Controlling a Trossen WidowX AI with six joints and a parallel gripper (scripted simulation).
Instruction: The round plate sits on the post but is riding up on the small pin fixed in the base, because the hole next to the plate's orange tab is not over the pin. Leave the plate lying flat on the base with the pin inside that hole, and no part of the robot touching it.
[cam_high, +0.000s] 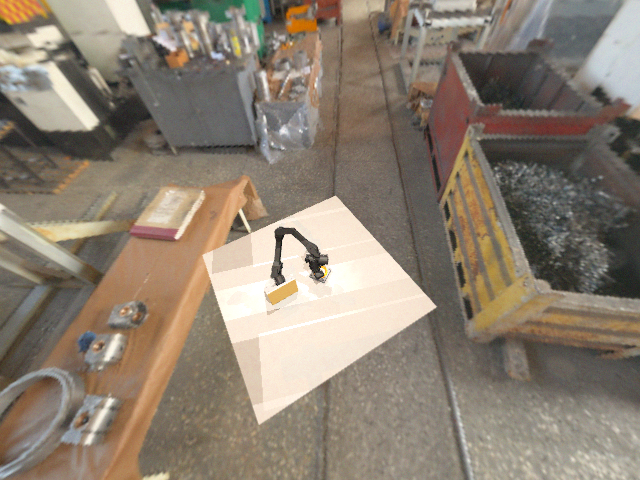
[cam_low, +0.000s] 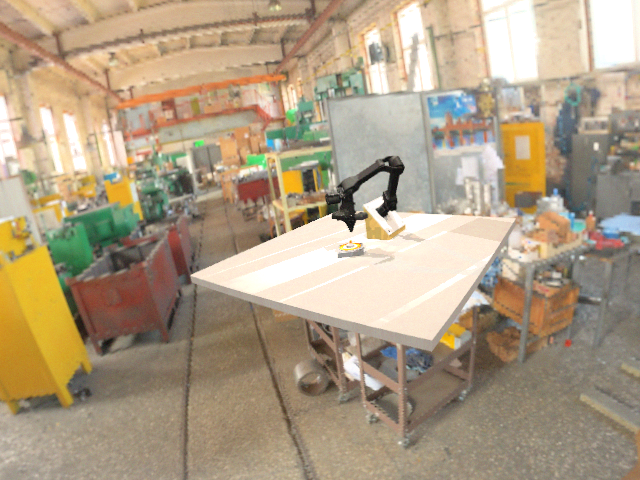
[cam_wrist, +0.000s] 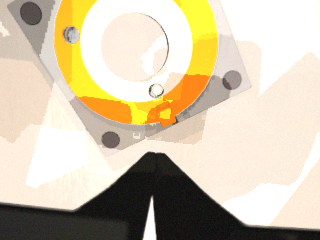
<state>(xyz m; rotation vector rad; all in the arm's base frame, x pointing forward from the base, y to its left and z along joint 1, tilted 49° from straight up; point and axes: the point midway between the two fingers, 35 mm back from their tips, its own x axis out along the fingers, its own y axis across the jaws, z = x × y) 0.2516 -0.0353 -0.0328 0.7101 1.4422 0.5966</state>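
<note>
The round plate (cam_wrist: 205, 45) (cam_high: 325, 270) (cam_low: 342, 248), a yellow and orange ring with a white middle, sits around the post (cam_wrist: 131, 47) on the square grey base (cam_wrist: 215, 95) (cam_low: 345, 254). It looks flat, with no tilt that I can make out. Its orange tab (cam_wrist: 167, 118) points toward the fingers in the wrist view. A pale round pin end (cam_wrist: 156, 90) shows inside the dark-rimmed hole beside the tab. My gripper (cam_wrist: 154, 160) (cam_low: 351, 230) is shut and empty. Its tips hang above the plate's height, apart from it. In the top view the arm partly hides the base.
The base has dark round corner holes (cam_wrist: 31, 13) (cam_wrist: 232, 80), and a grey round spot (cam_wrist: 71, 34) shows on the ring. The arm's mount, a white and ochre wedge block (cam_high: 282, 292) (cam_low: 378, 229), stands near the base on the pale table top (cam_high: 330, 356) (cam_low: 413, 299).
</note>
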